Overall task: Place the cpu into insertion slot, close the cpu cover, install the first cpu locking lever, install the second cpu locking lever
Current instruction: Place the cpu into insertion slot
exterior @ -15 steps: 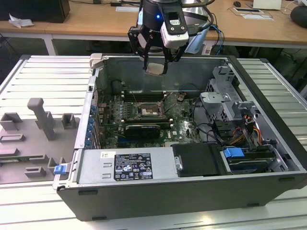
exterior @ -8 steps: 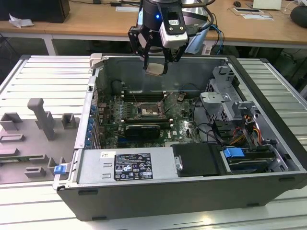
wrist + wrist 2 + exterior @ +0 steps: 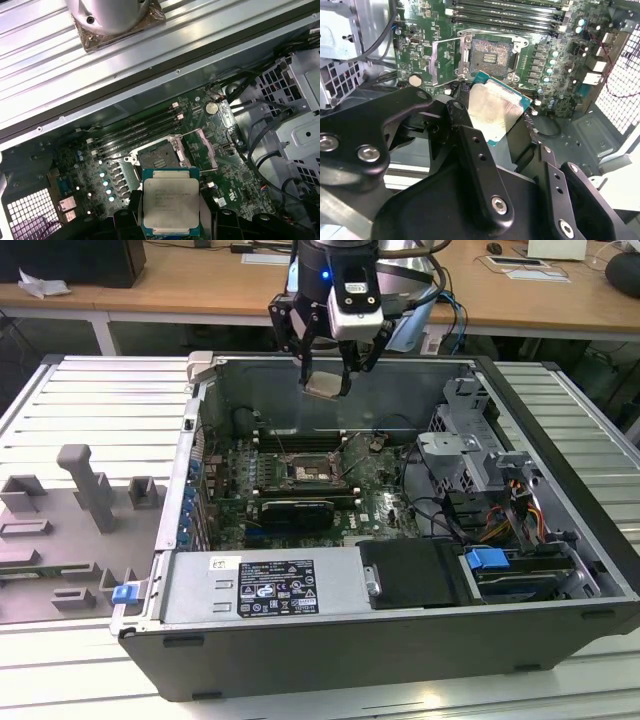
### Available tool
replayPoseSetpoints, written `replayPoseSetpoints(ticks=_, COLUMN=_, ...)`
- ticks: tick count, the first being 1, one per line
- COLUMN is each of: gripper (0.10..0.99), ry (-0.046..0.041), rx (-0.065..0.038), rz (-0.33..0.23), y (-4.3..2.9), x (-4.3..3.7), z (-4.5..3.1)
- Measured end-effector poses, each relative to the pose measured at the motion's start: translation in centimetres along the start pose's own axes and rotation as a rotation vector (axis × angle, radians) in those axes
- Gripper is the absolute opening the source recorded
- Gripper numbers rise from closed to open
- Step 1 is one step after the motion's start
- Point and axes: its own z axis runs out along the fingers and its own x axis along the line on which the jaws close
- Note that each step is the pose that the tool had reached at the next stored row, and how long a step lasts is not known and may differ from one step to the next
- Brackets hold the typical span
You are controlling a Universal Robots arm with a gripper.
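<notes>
So right now the gripper (image 3: 325, 380) is clamped on the chip (image 3: 326, 387), fingers pinching it by two opposite edges, metal top facing the second wrist camera. It's hanging in the air over the open computer case (image 3: 560, 540), up around the level of the case's top edge, touching nothing.

The socket (image 3: 305, 468) is down below the gripper and well apart from it, so there's a fair drop to go. In both wrist views it looks bare in the middle, and the cover (image 3: 447, 60) is flipped open just beside it, out of the chip's way.

My take on doing this bit well: the chip looks tipped in the exterior view, so I'd want it flat to the board (image 3: 240, 180) before it gets close. Square its edges up with the socket frame, with the gripper straight over the socket's middle, and come down slow. No pressing; it should just drop in once it's lined up. I can't make out the corner marks or notches from here, so which way round it goes is a guess.
</notes>
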Motion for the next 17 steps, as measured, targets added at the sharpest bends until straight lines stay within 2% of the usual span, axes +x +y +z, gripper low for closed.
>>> replayPoseSetpoints(ticks=6, gripper=0.541, ry=-0.0041, rx=-0.001, rz=0.046, y=0.00, x=0.00, z=0.01)
replayPoseSetpoints(ticks=9, gripper=0.541, ry=-0.0079, rx=-0.002, rz=0.088, y=0.00, x=0.00, z=0.02)
replayPoseSetpoints(ticks=17, gripper=0.541, ry=-0.0129, rx=-0.003, rz=0.145, y=0.00, x=0.00, z=0.02)
